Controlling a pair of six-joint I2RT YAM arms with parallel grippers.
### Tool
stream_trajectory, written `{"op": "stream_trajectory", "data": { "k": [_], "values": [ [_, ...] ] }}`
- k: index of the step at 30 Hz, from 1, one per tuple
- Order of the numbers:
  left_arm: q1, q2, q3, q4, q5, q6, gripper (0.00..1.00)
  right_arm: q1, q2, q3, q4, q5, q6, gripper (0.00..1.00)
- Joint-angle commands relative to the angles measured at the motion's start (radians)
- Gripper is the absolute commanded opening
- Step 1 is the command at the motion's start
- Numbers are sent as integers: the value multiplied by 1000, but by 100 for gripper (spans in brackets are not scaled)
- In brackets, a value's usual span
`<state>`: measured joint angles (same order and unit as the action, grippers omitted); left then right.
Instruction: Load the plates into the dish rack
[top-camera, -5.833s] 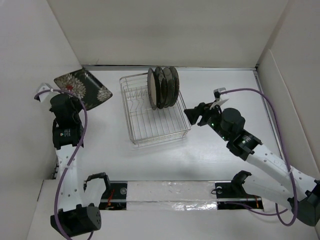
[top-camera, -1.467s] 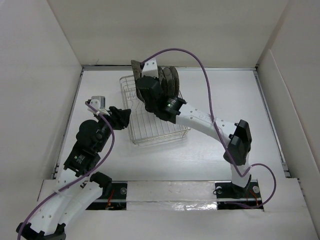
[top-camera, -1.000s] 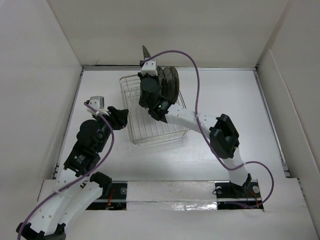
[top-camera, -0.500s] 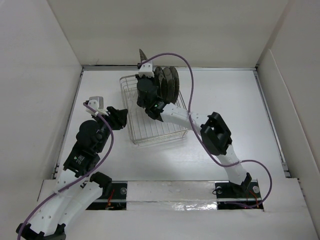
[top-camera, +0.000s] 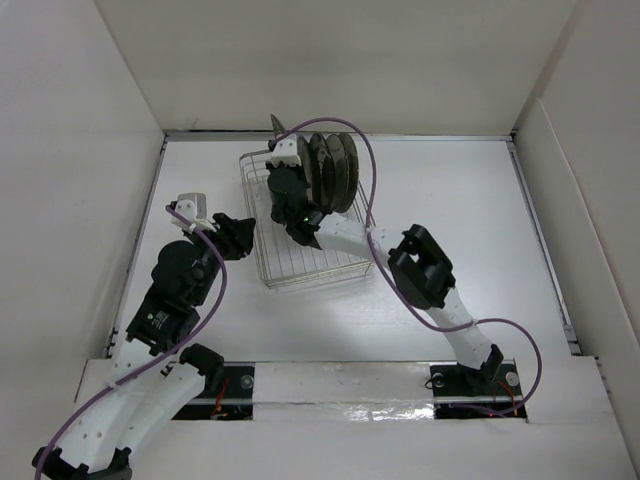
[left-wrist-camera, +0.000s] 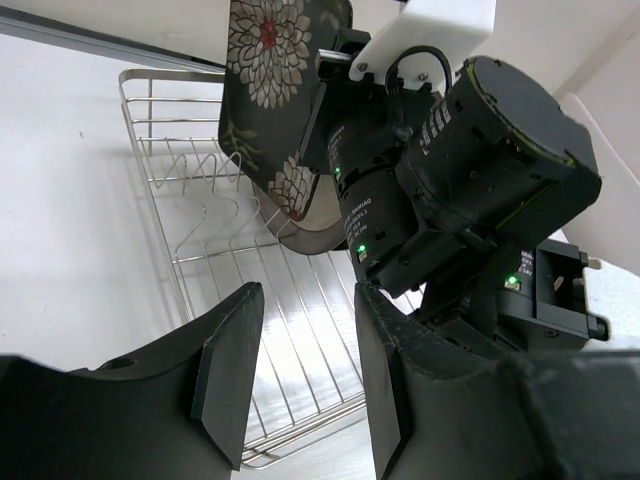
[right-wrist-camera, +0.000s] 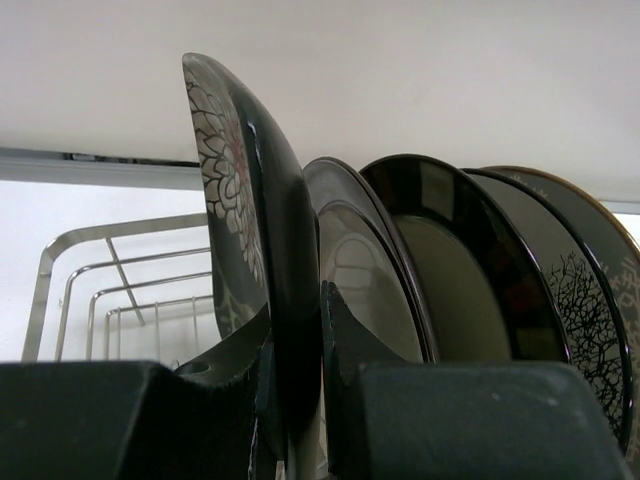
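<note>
Plates (right-wrist-camera: 450, 300): 4 in 1 rack (top-camera: 310, 262), 1 floral plate (right-wrist-camera: 240, 200) (upright) in right jaws.

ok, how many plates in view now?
5. Four standing plates sit side by side at the far right corner of the dish rack; the square floral plate is held upright in the right tool, beside them. Overlap could hide another.

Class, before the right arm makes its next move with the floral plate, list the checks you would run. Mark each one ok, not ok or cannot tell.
1. Right claw grips floral plate between both fingers: ok.
2. Plate upright, parallel to the standing plates: ok.
3. Free prongs in the dish rack left of them: ok.
4. Plate's lower edge seated between prongs: cannot tell, hidden by the claw.
5. Left claw open, empty, apart from the plate: ok.
</note>
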<state>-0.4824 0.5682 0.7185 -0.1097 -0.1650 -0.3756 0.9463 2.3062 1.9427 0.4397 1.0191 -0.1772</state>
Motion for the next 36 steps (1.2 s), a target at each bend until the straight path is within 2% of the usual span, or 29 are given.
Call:
{"op": "stream_trajectory", "data": {
  "k": [1,10,20,29,31,36],
  "values": [
    [-4,-8,30,41,9,-3,38,12,-56,-17,254,48,25,0],
    [-4,4,29,45,12,-5,38,54,13,-70,355,113,22,0],
    [-4,4,27,48,25,-8,38,95,-13,-206,436,199,22,0],
    [-4,1,22,50,24,-8,38,134,-36,-303,452,248,48,20],
    [-4,1,22,50,24,-8,38,143,-44,-321,435,253,76,26],
    [-4,-4,21,48,21,-8,38,154,-67,-386,337,253,183,33]
  ]
}}
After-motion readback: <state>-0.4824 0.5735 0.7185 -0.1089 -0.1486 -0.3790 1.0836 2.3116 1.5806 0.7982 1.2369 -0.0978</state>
